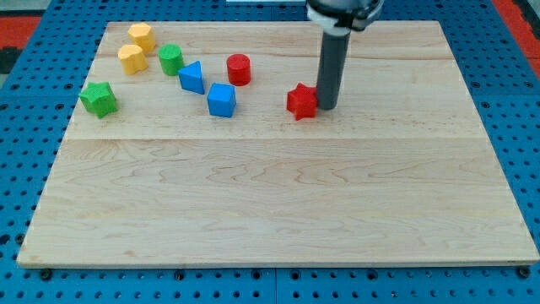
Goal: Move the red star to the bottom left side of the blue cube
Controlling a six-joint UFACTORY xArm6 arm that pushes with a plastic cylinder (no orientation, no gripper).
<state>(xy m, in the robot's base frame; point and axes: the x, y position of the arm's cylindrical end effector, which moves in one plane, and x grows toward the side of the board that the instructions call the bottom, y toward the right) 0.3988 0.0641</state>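
Note:
The red star (pixel 301 101) lies on the wooden board (pixel 278 203), right of centre in the upper half. My tip (pixel 326 107) stands right against the star's right side, touching it or nearly so. The blue cube (pixel 222 100) lies to the star's left, about a hand's width away. The rod rises from the tip to the view's top edge.
A blue triangular block (pixel 191 78) and a red cylinder (pixel 239 69) lie just above the blue cube. A green cylinder (pixel 170 59), two yellow blocks (pixel 132 58) (pixel 140 36) and a green star (pixel 99 99) are at the upper left.

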